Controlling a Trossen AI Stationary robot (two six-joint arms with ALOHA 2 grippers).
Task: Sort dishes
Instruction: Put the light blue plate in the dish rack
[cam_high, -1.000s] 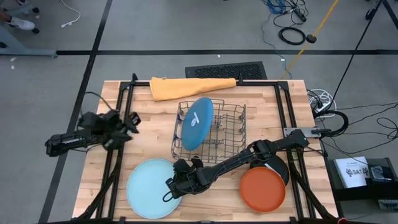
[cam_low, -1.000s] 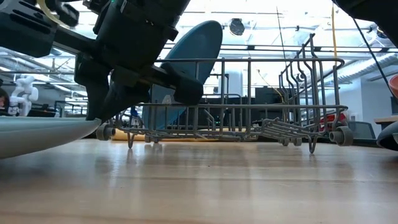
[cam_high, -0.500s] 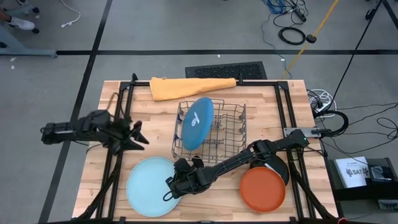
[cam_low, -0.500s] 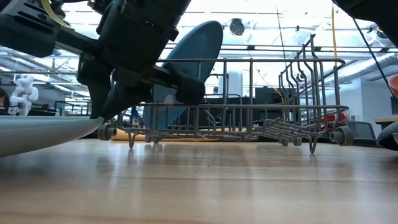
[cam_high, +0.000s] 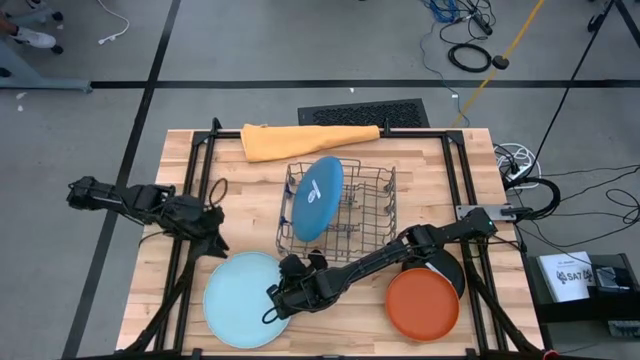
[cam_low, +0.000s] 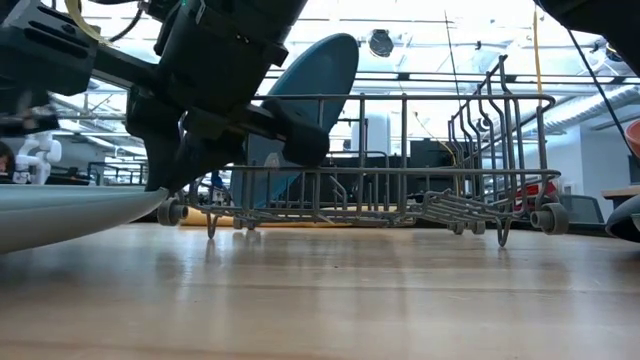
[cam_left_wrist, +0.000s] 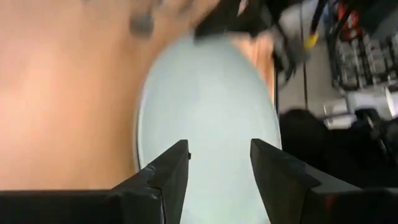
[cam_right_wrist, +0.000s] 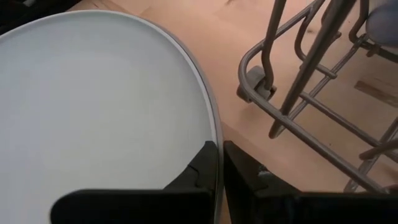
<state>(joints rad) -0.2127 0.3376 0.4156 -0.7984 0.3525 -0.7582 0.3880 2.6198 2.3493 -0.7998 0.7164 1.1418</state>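
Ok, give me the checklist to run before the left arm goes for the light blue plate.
1. Right gripper shut on the light blue plate's rim: ok.
2. Left gripper open, over the plate's far edge: ok.
3. Plate rim lifted off the table on the right gripper's side: ok in the low view.
4. Blue plate standing in the dish rack, leaving free slots: ok.
5. Orange plate clear of both arms: ok.
6. Left fingers around the rim: not ok, apart.

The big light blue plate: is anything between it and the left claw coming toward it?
Nothing visible. The left gripper, fingers apart, looks straight onto the light blue plate. The right gripper is shut on the plate's opposite rim.
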